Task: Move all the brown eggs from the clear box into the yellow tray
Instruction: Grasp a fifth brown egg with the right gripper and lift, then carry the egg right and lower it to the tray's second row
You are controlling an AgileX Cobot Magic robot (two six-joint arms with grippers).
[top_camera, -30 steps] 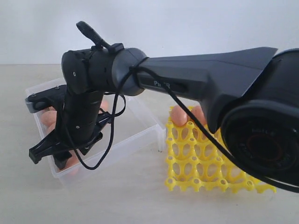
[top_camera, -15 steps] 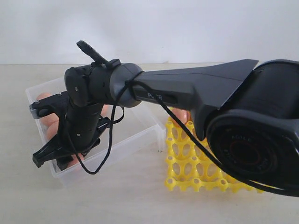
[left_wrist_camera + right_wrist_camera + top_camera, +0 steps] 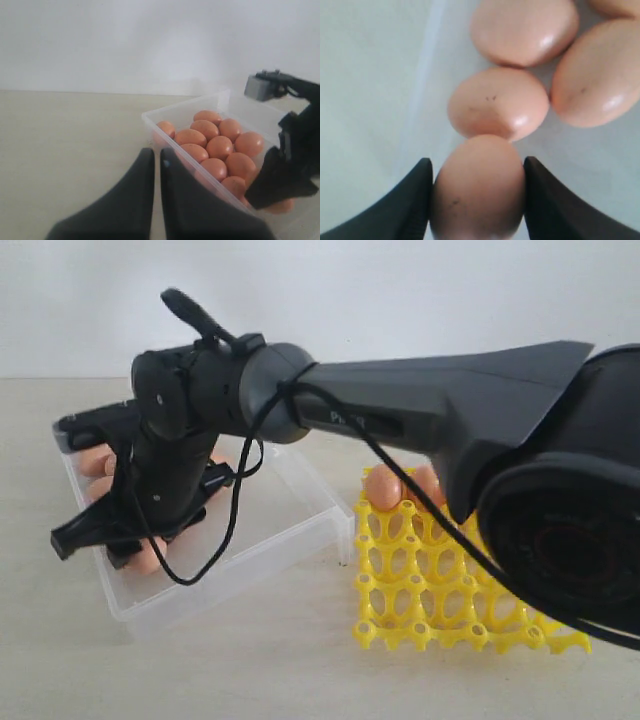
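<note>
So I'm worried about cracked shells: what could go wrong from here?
1. The right gripper pinches the smooth brown egg with its fingertips only; it might slip on the way to the yellow tray.
2. A neighbouring egg lies right by the held one and could get nudged and roll.
3. The clear box wall stands between egg and tray; a low carry could knock the shell on it.

— How many brown eggs (image 3: 220, 147) do we count in the clear box (image 3: 185, 103)?
— We count ten in plain sight, plus one more half hidden.
— And in the yellow tray (image 3: 420, 635)?
— We see two there.
— And containers?
— We count one box and one tray.
</note>
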